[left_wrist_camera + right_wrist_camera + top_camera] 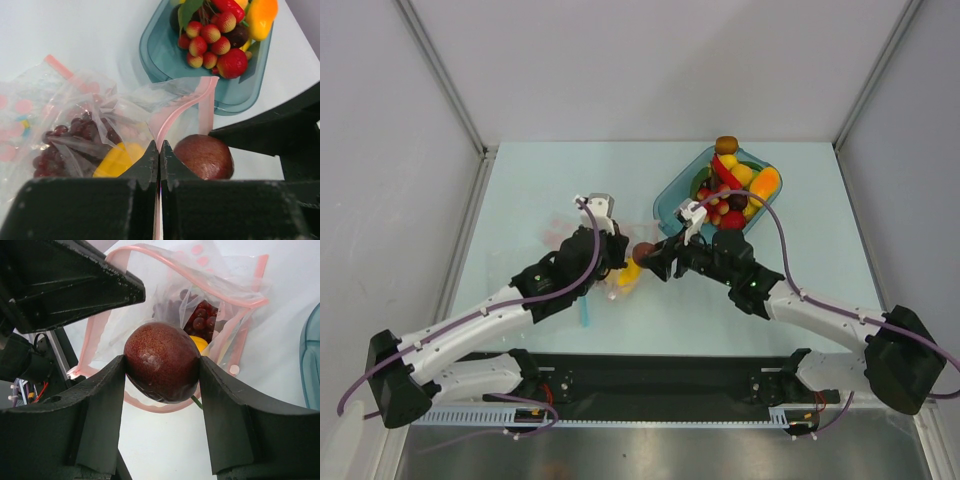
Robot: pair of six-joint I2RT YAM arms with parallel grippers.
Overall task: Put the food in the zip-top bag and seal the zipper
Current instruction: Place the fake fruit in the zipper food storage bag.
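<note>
Pinching zipper in left tool, gripping red-brown fruit in right tool. Bagged: grapes. Pending: dish food, sealing.

This is a robotics lab cell, not a kitchen. Plain grey panel walls in bare aluminium framing box in a pale table on the sides beyond and outboard of both grippers. Behind the left gripper and right gripper, the arms run back to a black mounting rail with a slotted cable duct. Purple cables loop along them. Just beyond the right gripper a teal dish holds glossy toy food, props rather than groceries.
</note>
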